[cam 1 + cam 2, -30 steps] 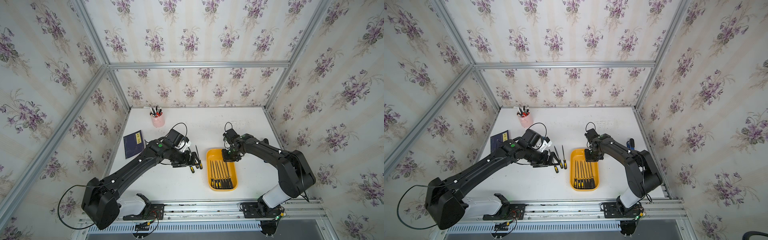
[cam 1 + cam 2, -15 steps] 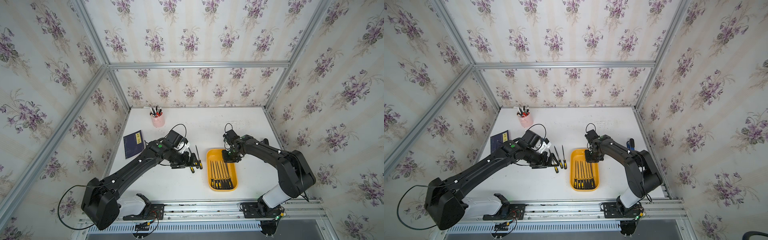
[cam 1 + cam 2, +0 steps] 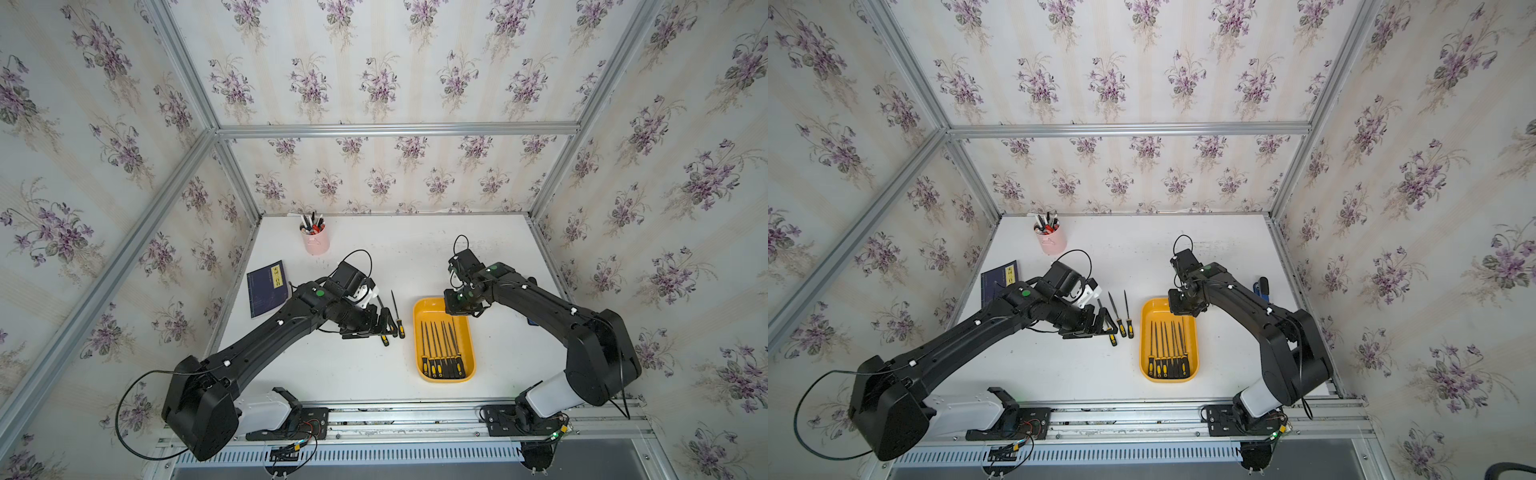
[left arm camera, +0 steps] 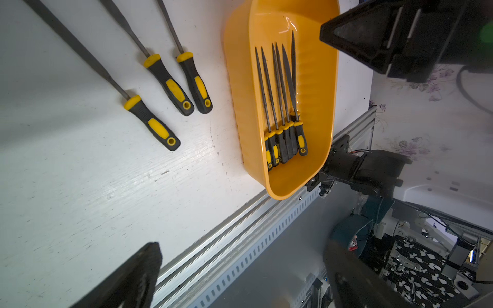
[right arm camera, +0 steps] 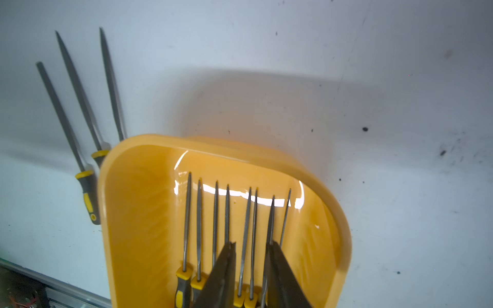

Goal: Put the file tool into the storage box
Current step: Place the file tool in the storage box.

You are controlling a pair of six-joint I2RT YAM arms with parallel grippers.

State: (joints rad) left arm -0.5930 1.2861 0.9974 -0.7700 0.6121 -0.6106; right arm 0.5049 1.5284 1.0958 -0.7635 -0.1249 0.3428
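The right gripper (image 5: 251,243) is hovering over the far end of the box (image 3: 428,309), its jaws standing a little apart with nothing pinched between them (what shows in the gap is lying on the box floor below). Several files (image 3: 442,349) are lying side by side in the box, handles toward the robot. Three loose files (image 4: 168,80) are lying on the table (image 3: 353,374) just left of the box. The left gripper (image 3: 385,322) is hanging over them, jaws wide and empty. The step in hand looks like a release on the right and a pickup starting on the left. Next, the left gripper is needing to settle around one loose file, close without nudging its neighbours, and carry it over the rim.
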